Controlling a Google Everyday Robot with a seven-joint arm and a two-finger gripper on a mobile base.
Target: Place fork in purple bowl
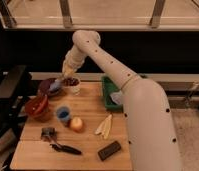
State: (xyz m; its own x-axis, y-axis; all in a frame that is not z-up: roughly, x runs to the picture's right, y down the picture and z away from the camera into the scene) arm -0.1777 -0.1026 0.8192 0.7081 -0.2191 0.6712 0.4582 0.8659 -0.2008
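1. Near edge of the light wooden counter (83,160): a flat black rectangular block (109,150) lies at an angle. Left of it lies a black-handled tool (65,148), its grey metal head (48,133) toward the far left.
2. Mid counter: two pale yellow strips (105,126) lie side by side, just right of a small round orange-yellow fruit (76,123). A blue cup (63,114) stands upright just beyond the fruit, to its left.
3. Left side: a round red-orange bowl (37,106) sits beside the blue cup. Something dark is inside; I cannot tell what.
4. Right side: the robot's bulky white arm (143,120) overlaps the counter's right edge, climbs to a high bend, then reaches down toward the far left.
5. Far right of the counter: a green rectangular tray (105,95) holds a white item (116,98), partly hidden behind the arm.
6. Far left: a round dark purple bowl (43,90). A small white cup (73,90) stands just right of it, with dark contents at the rim.
7. The end effector (64,78) hangs just above these two, between the purple bowl and the white cup. Its fingers are closed tight on a thin greyish metal fork (55,86). The fork slants down and left from the end effector, over the purple bowl. Whether its lower end touches the bowl cannot be told.
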